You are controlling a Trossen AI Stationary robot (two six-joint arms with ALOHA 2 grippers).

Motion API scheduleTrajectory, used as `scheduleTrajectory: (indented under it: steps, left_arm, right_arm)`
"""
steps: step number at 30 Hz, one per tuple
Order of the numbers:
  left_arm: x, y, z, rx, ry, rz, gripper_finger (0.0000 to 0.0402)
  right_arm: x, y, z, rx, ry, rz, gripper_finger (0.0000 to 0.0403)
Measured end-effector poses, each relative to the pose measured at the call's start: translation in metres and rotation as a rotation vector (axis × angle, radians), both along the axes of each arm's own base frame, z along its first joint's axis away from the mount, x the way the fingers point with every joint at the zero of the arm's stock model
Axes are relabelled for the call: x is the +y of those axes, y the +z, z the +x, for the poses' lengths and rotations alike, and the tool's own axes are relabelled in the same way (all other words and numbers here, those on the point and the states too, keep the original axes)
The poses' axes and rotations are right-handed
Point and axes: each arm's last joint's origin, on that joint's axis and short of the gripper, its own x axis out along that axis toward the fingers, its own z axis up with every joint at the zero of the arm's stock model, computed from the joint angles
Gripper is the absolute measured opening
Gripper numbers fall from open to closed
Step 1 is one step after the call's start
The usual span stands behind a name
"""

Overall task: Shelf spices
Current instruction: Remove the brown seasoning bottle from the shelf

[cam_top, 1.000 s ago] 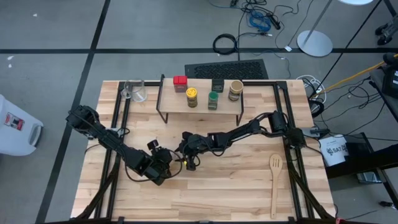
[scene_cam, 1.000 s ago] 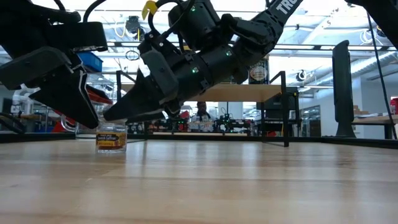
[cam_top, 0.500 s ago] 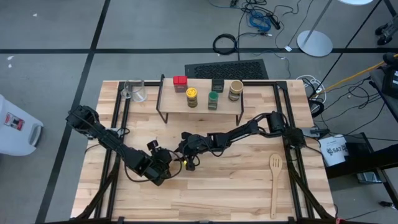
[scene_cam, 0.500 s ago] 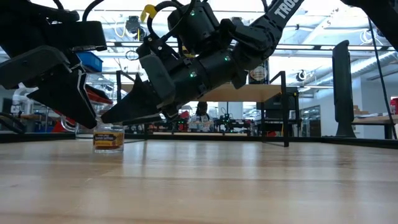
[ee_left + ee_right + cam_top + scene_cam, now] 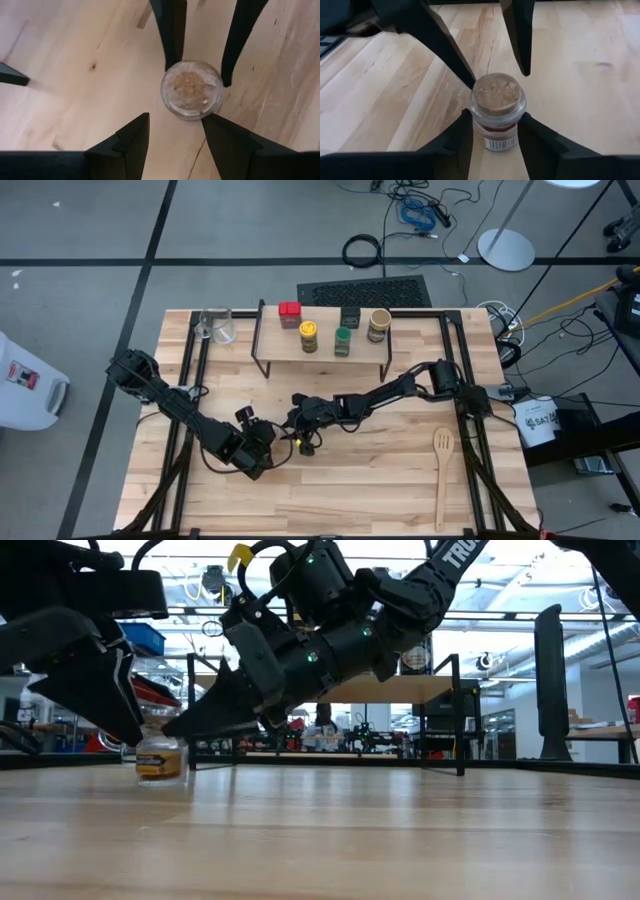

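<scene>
Your left arm reaches in from the left edge of the bench, elbow bent, and its left pincer (image 5: 268, 446) sits low with fingers parted. Your right arm stretches across from the right side, its right pincer (image 5: 303, 442) tip to tip with the other, fingers (image 5: 462, 135) pressed against the tiny brown jar (image 5: 498, 111).

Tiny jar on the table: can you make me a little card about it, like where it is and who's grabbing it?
Thing: tiny brown jar, standing upright
Where: on the table, not yet on the shelf
Right gripper: one finger on each side of the jar, looks like it is gripping
Left gripper: open, close by the jar
Shelf holds: five other spices
</scene>
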Motion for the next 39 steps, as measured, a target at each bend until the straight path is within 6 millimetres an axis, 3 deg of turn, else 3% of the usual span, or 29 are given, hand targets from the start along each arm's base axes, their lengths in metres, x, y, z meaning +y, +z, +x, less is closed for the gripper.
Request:
scheduleTrajectory:
  steps: [6, 15, 19, 26, 39]
  left_arm:
    - [-0.0013, 0.0009, 0.0008, -0.014, 0.001, -0.003, 0.0196]
    - [-0.003, 0.0029, 0.0051, -0.064, -0.004, -0.004, 0.0196]
    - [-0.0037, 0.0037, 0.0075, -0.079, -0.023, -0.005, 0.0196]
    - [-0.0041, 0.0037, 0.0076, -0.078, -0.026, -0.009, 0.0196]
    - [-0.0049, 0.0069, 0.0053, -0.054, -0.065, -0.037, 0.0196]
  right_arm:
    - [0.0, -0.0005, -0.0002, 0.007, -0.004, 0.009, 0.0129]
    - [0.0027, -0.0006, -0.0004, 0.009, -0.001, 0.016, 0.023]
    - [0.0036, 0.0002, 0.0002, -0.006, 0.003, 0.019, 0.0245]
    - [0.0036, 0.0028, 0.0014, -0.035, 0.004, 0.018, 0.0226]
    - [0.0041, 0.0012, 0.0005, -0.016, 0.028, 0.02, 0.015]
